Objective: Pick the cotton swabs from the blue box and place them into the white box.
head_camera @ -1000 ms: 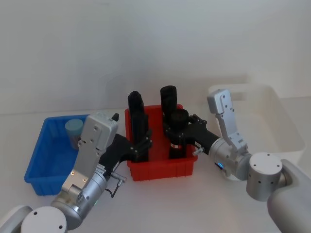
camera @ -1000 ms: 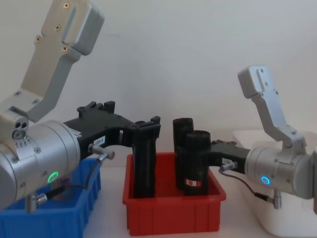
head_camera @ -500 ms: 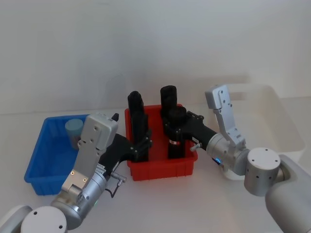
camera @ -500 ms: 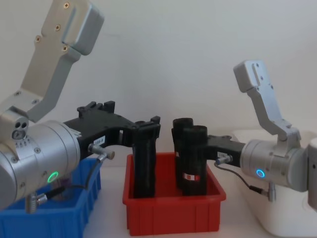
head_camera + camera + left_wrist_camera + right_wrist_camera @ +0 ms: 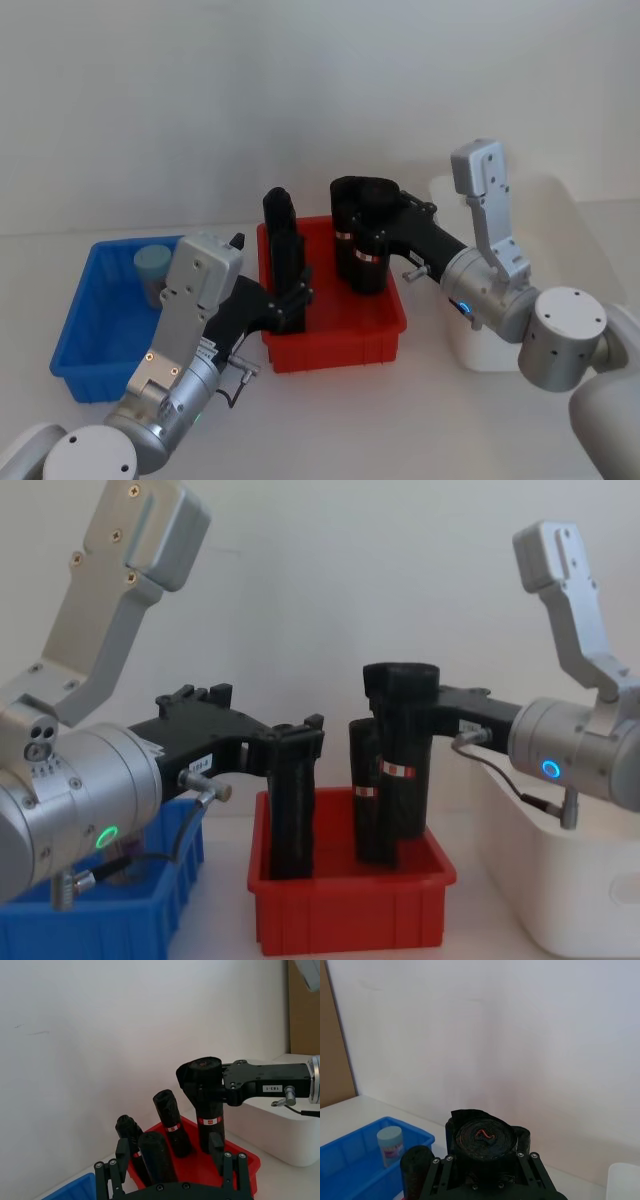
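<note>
Count first: one small clear cotton swab jar with a pale blue cap (image 5: 152, 272) sitting upright in the low bright blue plastic bin (image 5: 80, 345), toward its far end; four tall black rolls with red-white labels, three of them standing in the red plastic bin (image 5: 335, 343) in the middle; the fourth black roll (image 5: 402, 750) is pinched between the right gripper's (image 5: 408, 712) fingers and hangs with its lower end still inside the red bin; the left gripper (image 5: 292, 300) has its fingers spread around a standing roll (image 5: 282, 250) at the red bin's near-left side; the large glossy white tub (image 5: 590, 245) sits off to the right, contents can't be made out.
</note>
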